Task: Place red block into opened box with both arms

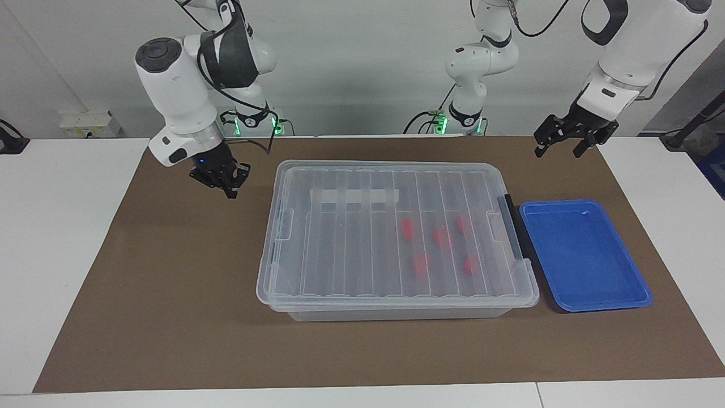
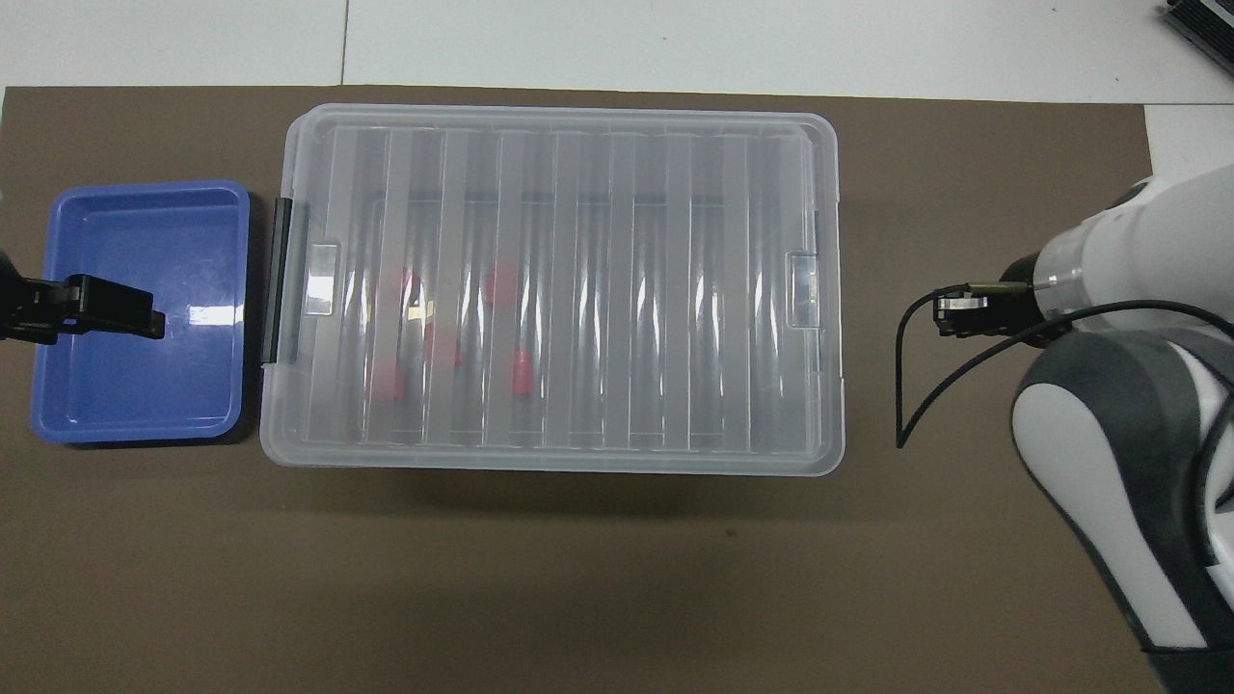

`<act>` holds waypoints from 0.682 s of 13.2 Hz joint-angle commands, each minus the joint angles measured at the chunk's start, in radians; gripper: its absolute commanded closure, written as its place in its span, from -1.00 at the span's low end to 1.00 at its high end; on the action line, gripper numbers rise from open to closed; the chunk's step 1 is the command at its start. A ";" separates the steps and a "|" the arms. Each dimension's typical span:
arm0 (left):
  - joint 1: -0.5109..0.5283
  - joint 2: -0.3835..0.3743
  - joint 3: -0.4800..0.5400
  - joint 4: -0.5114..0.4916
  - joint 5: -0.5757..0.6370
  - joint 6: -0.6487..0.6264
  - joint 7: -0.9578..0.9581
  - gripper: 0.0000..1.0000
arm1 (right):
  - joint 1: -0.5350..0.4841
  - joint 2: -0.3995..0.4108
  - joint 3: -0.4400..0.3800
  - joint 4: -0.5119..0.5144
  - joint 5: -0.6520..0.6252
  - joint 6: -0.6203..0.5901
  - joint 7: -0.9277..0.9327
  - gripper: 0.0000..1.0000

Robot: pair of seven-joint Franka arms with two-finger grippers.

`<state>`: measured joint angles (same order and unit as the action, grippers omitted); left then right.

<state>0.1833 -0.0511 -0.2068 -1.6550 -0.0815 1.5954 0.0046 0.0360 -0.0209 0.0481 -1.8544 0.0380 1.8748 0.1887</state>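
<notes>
The box [image 1: 396, 238] sits shut on the brown mat [image 1: 170, 294], its ribbed clear lid [image 1: 362, 226] lying flat over the whole rim, its long axis running from the right arm's end of the table to the left arm's end. Five red blocks [image 1: 420, 264] show through the lid, all inside the box and bunched in the half toward the left arm's end, near the dark grey handle [image 1: 512, 226]. Touching nothing but the mat, the blue tray [image 1: 623, 297] lies just beside the box at that handle end and holds nothing. The right gripper [image 1: 224, 180] hangs high over the mat, just clear of the box's end toward the right arm, carrying nothing; whether its fingertips meet or stand a little apart I cannot tell. The left gripper [image 1: 563, 141] is raised with its jaws standing wide and empty; from overhead it reads as over the tray, and the facing view agrees, with the gripper high above it. The relation that matters: every block lies under the lid, so neither pincer can reach one. In my judgement the task looks finished, with the blocks in and the lid on. The left gripper is nearer the blocks, the right nearer the bare end.
</notes>
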 commanded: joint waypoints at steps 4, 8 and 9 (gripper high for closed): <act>-0.011 -0.030 0.012 -0.034 -0.018 0.018 0.006 -1.00 | -0.054 -0.011 0.006 0.142 -0.065 -0.155 0.012 -1.00; -0.007 -0.030 0.012 -0.035 -0.018 0.017 0.006 -1.00 | -0.048 0.028 0.009 0.337 -0.082 -0.321 0.070 -1.00; -0.005 -0.030 0.012 -0.035 -0.018 0.017 0.006 -1.00 | -0.047 0.050 0.010 0.380 -0.079 -0.362 0.071 -1.00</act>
<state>0.1830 -0.0511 -0.2061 -1.6551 -0.0816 1.5954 0.0046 -0.0136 -0.0340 0.0494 -1.5871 -0.0262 1.5875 0.2237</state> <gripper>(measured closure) 0.000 0.000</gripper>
